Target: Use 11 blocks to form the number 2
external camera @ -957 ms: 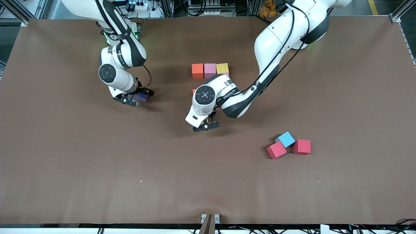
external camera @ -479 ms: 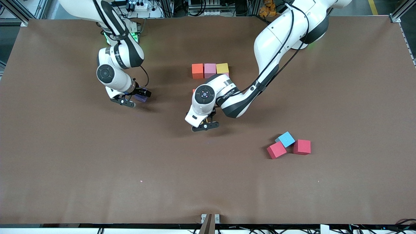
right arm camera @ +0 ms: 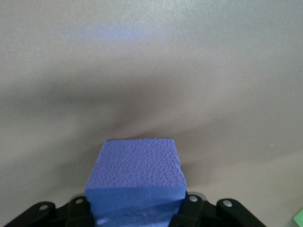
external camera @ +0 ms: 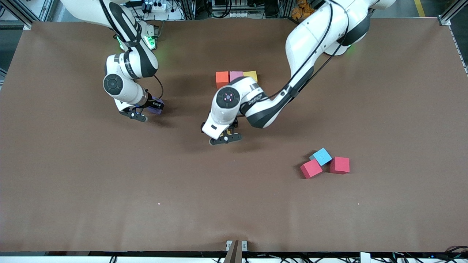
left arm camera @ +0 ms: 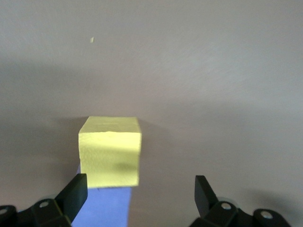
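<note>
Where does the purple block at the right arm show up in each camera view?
Front view: purple block barely visible under the right end effector, toward the right arm's end of the table.
Left wrist view: not in it.
Right wrist view: purple block gripped between the fingers, low centre.
Shared landmark: the brown table.

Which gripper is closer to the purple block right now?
Right. The right gripper is shut on the purple block; the left gripper stands open by a yellow block, nearer the table's middle.
</note>
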`<state>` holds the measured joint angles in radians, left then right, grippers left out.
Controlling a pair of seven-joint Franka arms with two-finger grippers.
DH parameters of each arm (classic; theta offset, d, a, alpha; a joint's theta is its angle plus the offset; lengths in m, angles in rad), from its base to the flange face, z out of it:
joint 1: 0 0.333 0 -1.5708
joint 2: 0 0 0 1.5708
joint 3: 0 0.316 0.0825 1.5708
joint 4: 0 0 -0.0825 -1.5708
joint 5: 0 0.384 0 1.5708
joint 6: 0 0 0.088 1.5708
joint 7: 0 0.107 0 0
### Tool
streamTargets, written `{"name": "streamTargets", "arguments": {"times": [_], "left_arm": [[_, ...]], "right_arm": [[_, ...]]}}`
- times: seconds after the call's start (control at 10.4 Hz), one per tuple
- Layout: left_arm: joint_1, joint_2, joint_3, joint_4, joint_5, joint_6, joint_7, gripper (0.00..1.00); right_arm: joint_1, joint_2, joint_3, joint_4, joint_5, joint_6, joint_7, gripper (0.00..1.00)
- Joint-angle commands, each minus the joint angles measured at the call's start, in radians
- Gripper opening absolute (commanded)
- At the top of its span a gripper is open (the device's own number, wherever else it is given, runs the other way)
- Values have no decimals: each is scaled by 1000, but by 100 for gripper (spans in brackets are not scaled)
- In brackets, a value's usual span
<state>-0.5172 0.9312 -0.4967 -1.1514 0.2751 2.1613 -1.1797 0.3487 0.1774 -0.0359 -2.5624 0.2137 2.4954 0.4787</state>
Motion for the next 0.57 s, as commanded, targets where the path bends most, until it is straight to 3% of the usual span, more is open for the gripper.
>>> {"name": "streamTargets", "arguments": {"times": [0.0,0.19,0.48], "left_arm": [[70,-159,9,-62,-34,-75,-6,100],[155,-219,-3,-73,-37,-174,-5,100],[337,-331,-5,-221,-34,-221,152,100]], "right_arm": [[-1,-36,14,25,-2,-78,10,11],[38,-33,14,91,0,-125,78,11],[145,8,14,258,1,-200,320,10]]}}
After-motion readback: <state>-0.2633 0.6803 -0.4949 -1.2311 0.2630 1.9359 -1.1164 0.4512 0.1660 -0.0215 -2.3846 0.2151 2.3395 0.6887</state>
